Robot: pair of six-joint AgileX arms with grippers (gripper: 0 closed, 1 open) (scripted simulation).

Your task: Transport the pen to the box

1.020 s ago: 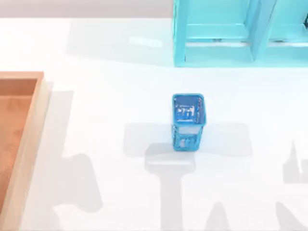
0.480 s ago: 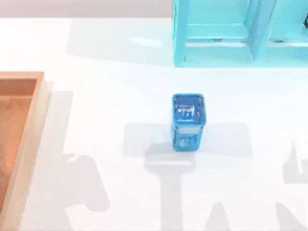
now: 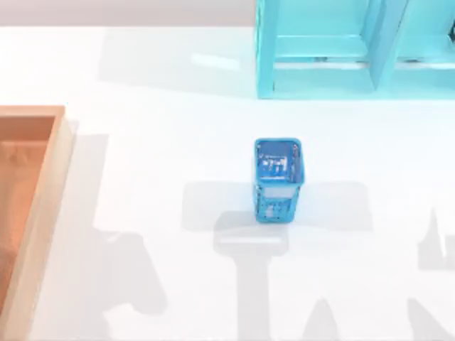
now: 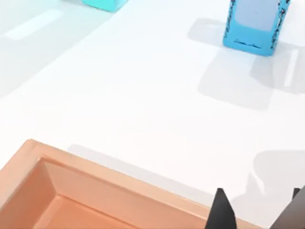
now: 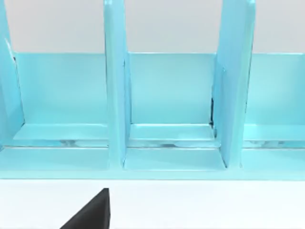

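The box (image 3: 44,213), a shallow wooden tray with tan walls and an orange-brown floor, lies at the table's left edge. The left wrist view looks down on its right wall (image 4: 109,179). My left gripper (image 4: 257,212) hovers just over that wall with its dark fingertips (image 4: 220,212) spread apart and nothing between them. The pen is out of view. In the right wrist view one dark fingertip (image 5: 93,214) of my right gripper points toward the cyan shelf. A thin dark sliver (image 5: 211,112) shows beside a shelf divider, and I cannot tell what it is.
A small blue mesh holder (image 3: 278,177) stands upright mid-table, also seen in the left wrist view (image 4: 255,21). The cyan shelf unit (image 3: 355,50) with upright dividers (image 5: 116,95) runs along the back right. Arm shadows fall on the white table near the front edge.
The left arm's shadow on the table beside the box has crept to the right. The holder, shelf and box have not moved.
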